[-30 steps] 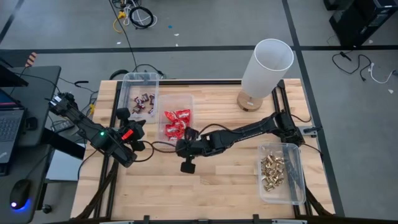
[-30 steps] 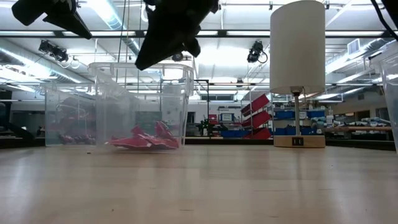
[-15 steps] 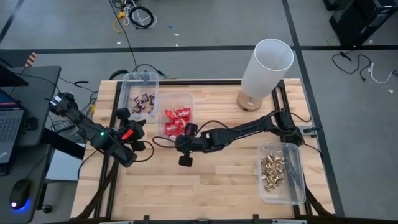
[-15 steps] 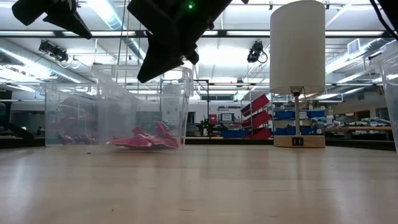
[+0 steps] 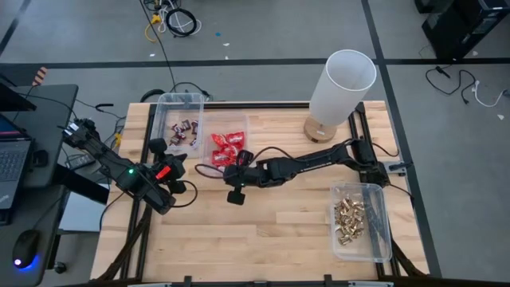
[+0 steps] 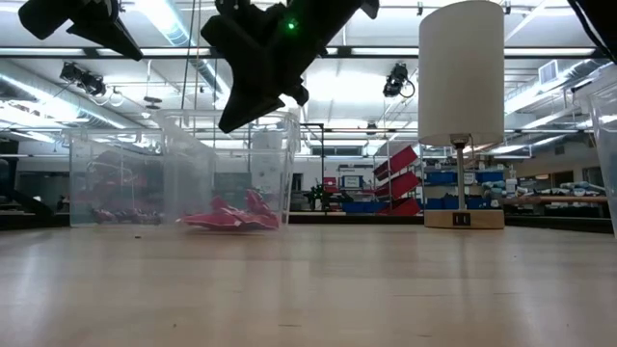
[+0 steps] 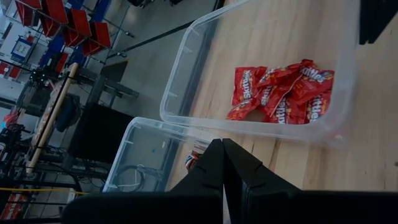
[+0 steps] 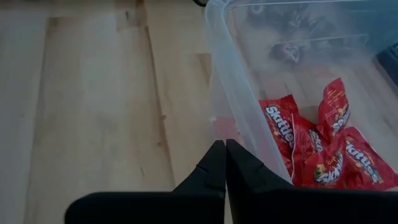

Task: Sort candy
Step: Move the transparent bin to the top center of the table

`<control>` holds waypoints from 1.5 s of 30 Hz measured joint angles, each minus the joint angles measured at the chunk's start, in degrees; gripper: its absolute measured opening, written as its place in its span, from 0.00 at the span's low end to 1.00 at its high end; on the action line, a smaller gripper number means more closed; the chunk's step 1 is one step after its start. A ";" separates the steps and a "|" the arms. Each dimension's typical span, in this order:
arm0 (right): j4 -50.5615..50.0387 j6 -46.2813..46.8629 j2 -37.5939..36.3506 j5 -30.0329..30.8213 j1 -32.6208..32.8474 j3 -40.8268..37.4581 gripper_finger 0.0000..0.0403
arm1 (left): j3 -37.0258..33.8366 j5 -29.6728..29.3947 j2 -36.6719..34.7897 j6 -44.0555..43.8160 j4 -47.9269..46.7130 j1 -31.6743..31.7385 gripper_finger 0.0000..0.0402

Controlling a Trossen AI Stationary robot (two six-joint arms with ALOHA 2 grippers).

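Right tool at the red bin's near wall

My right tool (image 5: 236, 177), closed and empty, sits just outside the bin (image 8: 231, 81); red candy (image 8: 317, 152) lies ahead past the wall, left tool (image 5: 177, 163) farther.

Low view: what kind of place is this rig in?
Probably a lab or workshop: ceiling strip lights, stocked shelving with blue bins behind the table, and a laptop beside the wooden table.
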 joint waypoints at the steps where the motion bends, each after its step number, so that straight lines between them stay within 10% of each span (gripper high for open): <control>1: 0.01 -0.22 0.00 0.00 -0.19 0.00 0.00 | 0.00 -0.01 0.00 0.00 0.00 0.00 0.00; 45: 4.45 -8.67 0.00 -1.90 -9.68 -0.02 0.00 | 0.00 -0.04 0.00 0.22 0.44 0.00 0.00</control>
